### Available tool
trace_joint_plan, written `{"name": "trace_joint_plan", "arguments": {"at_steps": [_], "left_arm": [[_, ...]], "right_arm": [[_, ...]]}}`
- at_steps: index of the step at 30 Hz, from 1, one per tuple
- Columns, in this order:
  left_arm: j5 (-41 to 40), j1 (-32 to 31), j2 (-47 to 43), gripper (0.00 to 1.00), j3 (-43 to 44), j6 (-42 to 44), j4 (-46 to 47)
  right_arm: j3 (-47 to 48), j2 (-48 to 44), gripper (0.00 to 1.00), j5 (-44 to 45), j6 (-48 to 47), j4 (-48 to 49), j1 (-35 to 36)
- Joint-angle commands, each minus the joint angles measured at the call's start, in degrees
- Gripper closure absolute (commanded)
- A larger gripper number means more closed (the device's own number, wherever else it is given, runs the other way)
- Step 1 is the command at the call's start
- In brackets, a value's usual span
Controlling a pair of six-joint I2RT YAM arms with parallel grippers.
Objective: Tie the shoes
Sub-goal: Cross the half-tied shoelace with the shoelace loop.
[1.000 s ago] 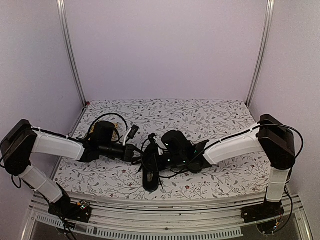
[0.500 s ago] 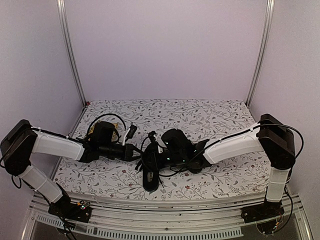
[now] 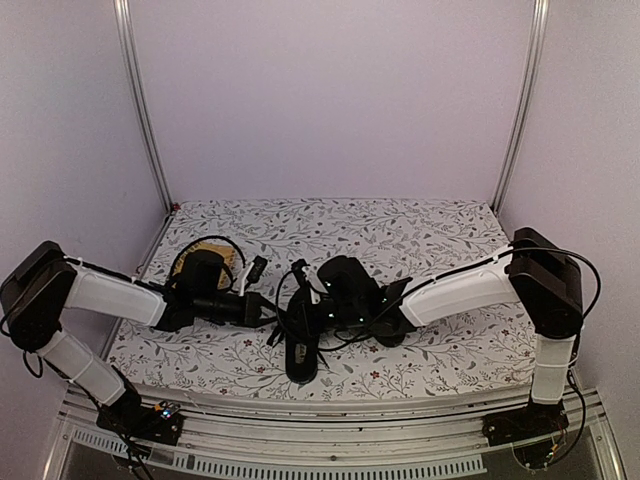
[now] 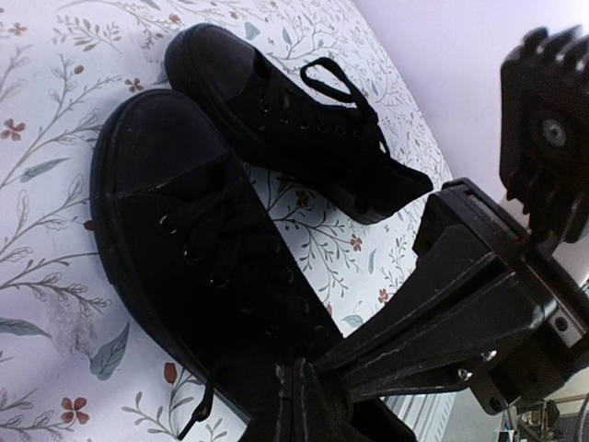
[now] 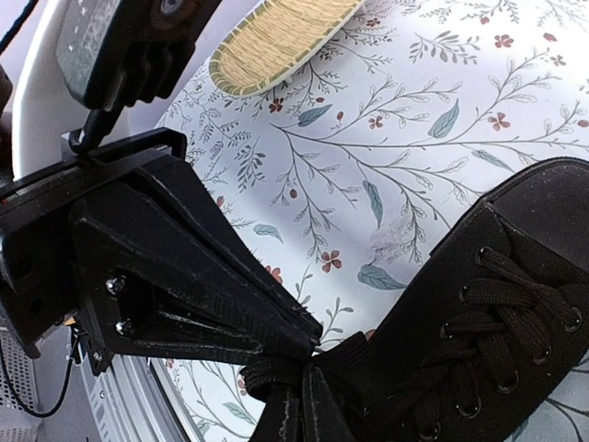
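Two black canvas shoes lie on the flowered cloth. The near shoe (image 3: 300,358) (image 4: 184,239) (image 5: 497,322) points its heel at the table's front edge. The other shoe (image 4: 294,120) (image 3: 388,327) lies beyond it, mostly under my right arm in the top view. My left gripper (image 3: 272,318) (image 4: 299,382) and right gripper (image 3: 300,312) (image 5: 302,387) meet tip to tip over the near shoe's tongue. Each is shut on a strand of its black lace (image 5: 276,366). A loose lace end (image 4: 198,414) hangs beside the sole.
A yellow woven mat (image 5: 276,41) (image 3: 215,252) lies at the back left, partly behind my left arm. Metal posts (image 3: 140,110) and pale walls close in the table on both sides. The metal rail (image 3: 330,445) runs along the near edge.
Both arms have shifted a little to the left, still joined at the near shoe's lace. A cable loop above the shoe now stands slightly higher. Both grips are unchanged.
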Motion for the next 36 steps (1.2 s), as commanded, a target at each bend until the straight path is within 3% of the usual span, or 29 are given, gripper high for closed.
{"name": "trace_joint_plan", "arguments": {"at_steps": [1,36], "left_arm": [[1.55,0.41,-1.49,1.0,-1.35,-2.09,3.79],[-1.51,0.94,2.26,1.0,-4.04,-9.91,11.26]], "right_arm": [[3.03,3.12,0.98,1.07,-1.13,0.82,-0.3],[0.57,4.51,0.98,0.57,-2.75,1.88,1.45]]}}
